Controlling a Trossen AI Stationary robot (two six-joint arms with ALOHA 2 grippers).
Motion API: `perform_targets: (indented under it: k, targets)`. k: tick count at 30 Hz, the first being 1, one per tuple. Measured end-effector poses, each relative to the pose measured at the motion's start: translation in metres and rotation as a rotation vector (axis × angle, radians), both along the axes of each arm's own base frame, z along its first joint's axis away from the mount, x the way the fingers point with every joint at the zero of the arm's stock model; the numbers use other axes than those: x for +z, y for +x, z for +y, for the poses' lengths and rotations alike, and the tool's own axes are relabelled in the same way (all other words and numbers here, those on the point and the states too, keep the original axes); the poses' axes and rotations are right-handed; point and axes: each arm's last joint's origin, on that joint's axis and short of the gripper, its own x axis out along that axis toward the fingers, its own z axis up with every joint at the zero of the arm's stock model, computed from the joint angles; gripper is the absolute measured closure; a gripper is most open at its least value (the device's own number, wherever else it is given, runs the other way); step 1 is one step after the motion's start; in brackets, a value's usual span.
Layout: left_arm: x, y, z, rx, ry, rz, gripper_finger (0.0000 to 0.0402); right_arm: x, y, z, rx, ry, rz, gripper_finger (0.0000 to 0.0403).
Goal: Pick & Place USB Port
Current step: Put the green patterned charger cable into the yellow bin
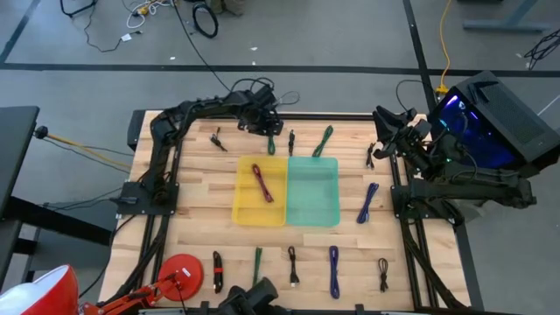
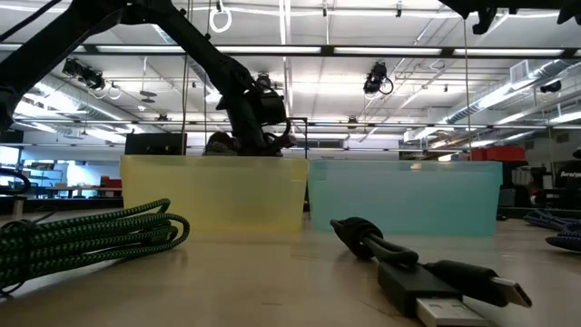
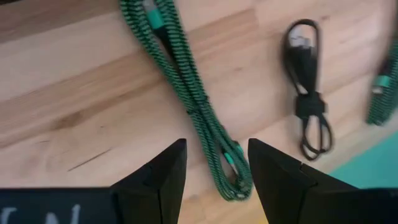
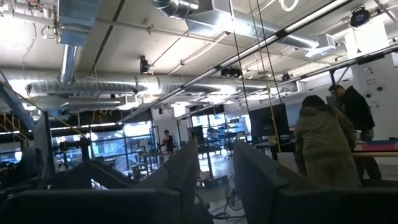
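Note:
My left gripper (image 3: 214, 146) is open near the table's far edge (image 1: 267, 124). It hovers over a green braided USB cable (image 3: 186, 81), which lies flat on the wood (image 1: 271, 144); its fingers stand on either side of the cable without touching it. A coiled black cable (image 3: 308, 93) lies beside the green one. A yellow bin (image 1: 241, 210) holds a red cable (image 1: 262, 182), and a teal bin (image 1: 313, 206) stands against it. My right gripper (image 4: 216, 177) is open and empty, raised at the table's far right (image 1: 385, 122), facing the room.
More cables lie around the bins: green (image 1: 323, 141), black (image 1: 217, 139), black (image 1: 370, 156) and blue (image 1: 367, 202) ones, and several along the near edge, among them a green one (image 2: 82, 238) and a black one (image 2: 418, 272). A red lamp (image 1: 184, 273) stands at the near left. People stand in the room (image 4: 323, 146).

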Motion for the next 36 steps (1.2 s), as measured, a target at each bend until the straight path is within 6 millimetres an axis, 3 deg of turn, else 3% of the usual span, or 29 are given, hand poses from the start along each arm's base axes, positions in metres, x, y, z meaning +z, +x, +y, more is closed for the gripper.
perform_targets:
  k: [20,23,27,33,36]
  targets:
    - [-0.036,0.014,0.0,0.031,-0.023,0.019,0.0231,0.0,0.0,0.0,0.006,-0.022,0.008,0.0295]
    - [-0.037,0.012,0.003,0.031,-0.048,0.004,0.0272,0.0,0.0,0.0,0.004,-0.021,0.008,0.0295]
    - [-0.038,0.01,0.005,-0.011,-0.056,-0.005,0.0374,0.0,0.0,0.0,0.003,-0.021,0.008,0.0295]
    - [-0.033,0.004,0.006,-0.034,-0.109,-0.009,0.0385,0.0,0.0,0.0,-0.005,-0.015,0.007,0.0295]
    - [-0.004,0.0,0.013,-0.048,-0.065,-0.012,0.0385,0.0,0.0,-0.001,-0.029,-0.003,0.007,0.0295]
